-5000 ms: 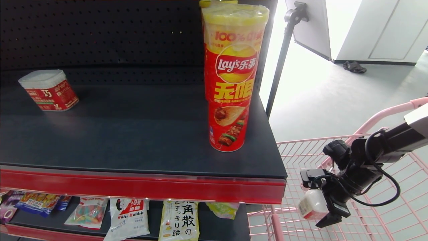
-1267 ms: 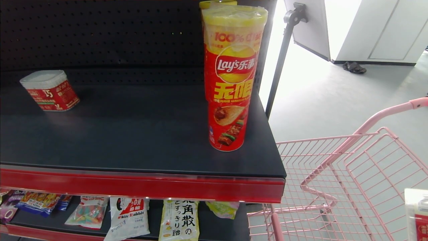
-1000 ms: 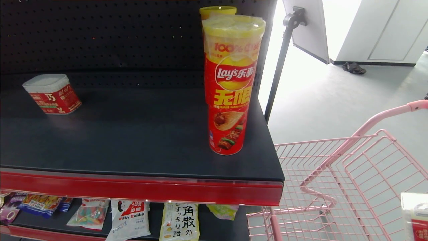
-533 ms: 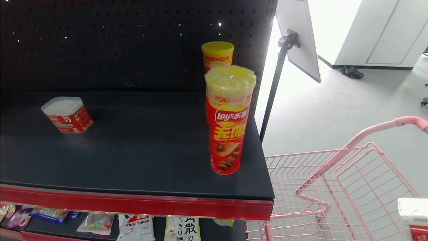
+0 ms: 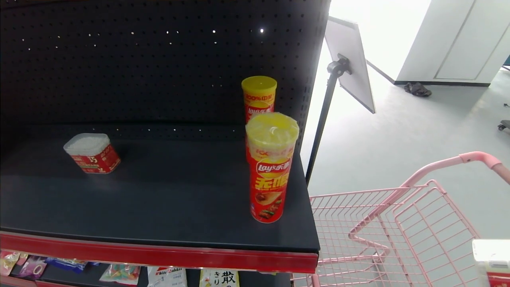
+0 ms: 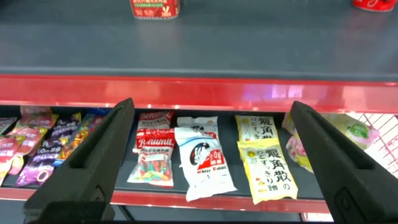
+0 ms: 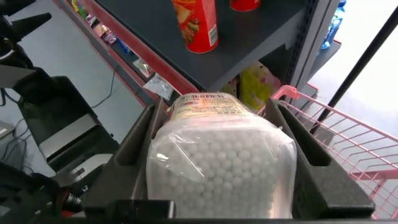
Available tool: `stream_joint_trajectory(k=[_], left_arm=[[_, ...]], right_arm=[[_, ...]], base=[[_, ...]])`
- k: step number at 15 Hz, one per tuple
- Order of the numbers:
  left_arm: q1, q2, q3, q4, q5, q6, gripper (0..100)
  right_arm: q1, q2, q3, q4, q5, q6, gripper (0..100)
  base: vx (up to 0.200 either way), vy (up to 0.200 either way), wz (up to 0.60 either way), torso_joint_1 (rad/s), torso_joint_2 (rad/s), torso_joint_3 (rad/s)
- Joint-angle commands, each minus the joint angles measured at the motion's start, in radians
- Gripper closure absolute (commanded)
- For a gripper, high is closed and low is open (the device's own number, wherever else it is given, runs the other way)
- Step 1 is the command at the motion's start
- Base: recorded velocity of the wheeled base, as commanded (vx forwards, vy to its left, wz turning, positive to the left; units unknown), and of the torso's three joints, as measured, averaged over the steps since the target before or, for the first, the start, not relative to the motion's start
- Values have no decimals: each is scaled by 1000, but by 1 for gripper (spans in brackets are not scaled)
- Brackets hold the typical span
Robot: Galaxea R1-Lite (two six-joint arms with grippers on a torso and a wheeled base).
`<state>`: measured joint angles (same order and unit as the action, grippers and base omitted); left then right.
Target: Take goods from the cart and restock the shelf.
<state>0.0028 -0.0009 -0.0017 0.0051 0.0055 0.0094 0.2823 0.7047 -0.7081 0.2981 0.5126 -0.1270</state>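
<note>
My right gripper (image 7: 217, 112) is shut on a clear tub of small white balls (image 7: 217, 162) with a red label; the tub's top (image 5: 492, 259) shows low at the right, over the pink cart (image 5: 398, 223). On the dark shelf (image 5: 159, 191) a matching tub (image 5: 92, 153) stands far left. A tall red chips can (image 5: 271, 167) stands near the shelf's right front, with a second can (image 5: 259, 95) behind it. My left gripper (image 6: 211, 106) hangs open in front of the shelf's red front strip (image 6: 199, 93), holding nothing.
Snack bags (image 6: 202, 162) lie on the lower shelf. A black pegboard (image 5: 139, 59) backs the shelf. A white sign on a black pole (image 5: 350, 67) stands just right of the shelf. The middle of the shelf between tub and cans is bare.
The head camera has moved, so the shelf and cart sit lower and smaller in the picture. The right arm with the tub has come up from inside the cart to the lower right corner of the picture.
</note>
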Motion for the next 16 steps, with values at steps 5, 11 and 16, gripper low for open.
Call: stream_joint_trajectory(k=[5,11,16], left_arm=[[0,1,0,-1,1,0,0],[0,1,0,-1,1,0,0],[0,1,0,-1,1,0,0]], right_arm=[[87,7,-4,0,40,-5,100],[132,211,-10,-108,26,-8,100],[261,334,-24,-251,-97,-23,100]], base=[[0,0,0,145,-315,-171],[0,0,0,4,-8,-5],[0,0,0,0,0,0]])
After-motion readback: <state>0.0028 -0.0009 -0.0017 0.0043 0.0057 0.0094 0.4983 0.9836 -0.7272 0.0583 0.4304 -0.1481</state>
